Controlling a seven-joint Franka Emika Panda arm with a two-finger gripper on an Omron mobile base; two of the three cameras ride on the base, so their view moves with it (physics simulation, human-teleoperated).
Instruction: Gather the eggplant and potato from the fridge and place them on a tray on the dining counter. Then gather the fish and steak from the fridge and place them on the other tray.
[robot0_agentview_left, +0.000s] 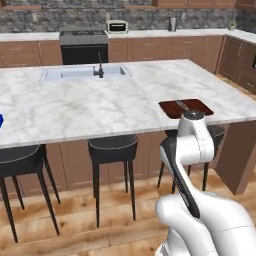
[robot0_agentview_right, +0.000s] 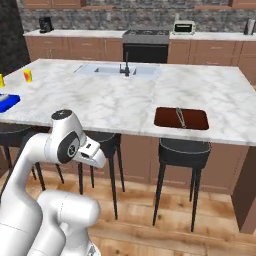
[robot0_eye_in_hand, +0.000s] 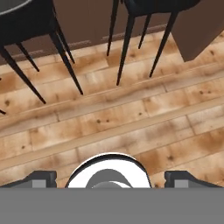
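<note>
Gripper (robot0_eye_in_hand: 112, 177): jaws spread wide with nothing between them, pointing down at the wooden floor (robot0_eye_in_hand: 131, 127); only the two dark fingertips (robot0_eye_in_hand: 41, 178) show at the bottom of the hand view.
Stools: black legs of the nearest stool (robot0_agentview_right: 184, 150) stand ahead of the gripper on the floor; more stools (robot0_agentview_left: 112, 147) line the near side of the counter.
Dining counter (robot0_agentview_left: 90, 107): white marble island, above and beyond the gripper, with the stools between the two.
Tray (robot0_agentview_right: 181, 118): dark red-brown, lying flat near the counter's near edge, well above the gripper and apart from it.
Tongs (robot0_agentview_right: 180, 117): thin silvery shape lying inside the tray; too small to make out more.
Sink (robot0_agentview_left: 82, 73): set into the far side of the counter, with a black tap (robot0_agentview_left: 99, 67) at its near edge.
Blue object (robot0_agentview_right: 7, 102): flat, at the far left end of the counter, well away from the tray.
Small yellow item (robot0_agentview_right: 28, 75): standing on the counter beyond the blue object.
Stove (robot0_agentview_right: 145, 46): on the back wall, far behind everything else.
</note>
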